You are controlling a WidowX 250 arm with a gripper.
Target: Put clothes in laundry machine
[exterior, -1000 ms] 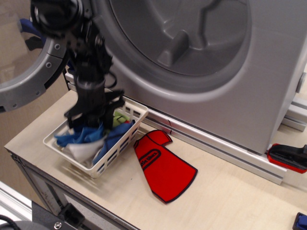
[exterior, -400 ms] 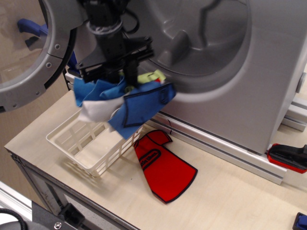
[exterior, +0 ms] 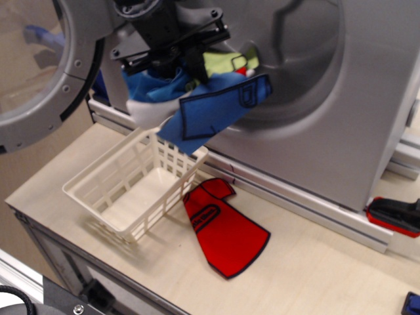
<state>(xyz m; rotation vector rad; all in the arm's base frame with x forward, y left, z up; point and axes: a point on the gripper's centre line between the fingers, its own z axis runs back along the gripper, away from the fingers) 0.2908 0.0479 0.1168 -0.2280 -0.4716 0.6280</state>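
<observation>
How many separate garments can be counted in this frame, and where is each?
At least 3: a red garment flat on the table; a blue garment and a lime green garment bunched in the gripper before the laundry machine. More may be hidden in the bundle.

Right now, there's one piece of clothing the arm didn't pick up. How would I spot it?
Start at the big grey laundry machine and look down to the wooden tabletop in front of it. Just right of the empty white basket lies a red garment, flat on the wood. It is the only red piece with dark piping; the blue and lime green clothes hang from the gripper above.
</observation>
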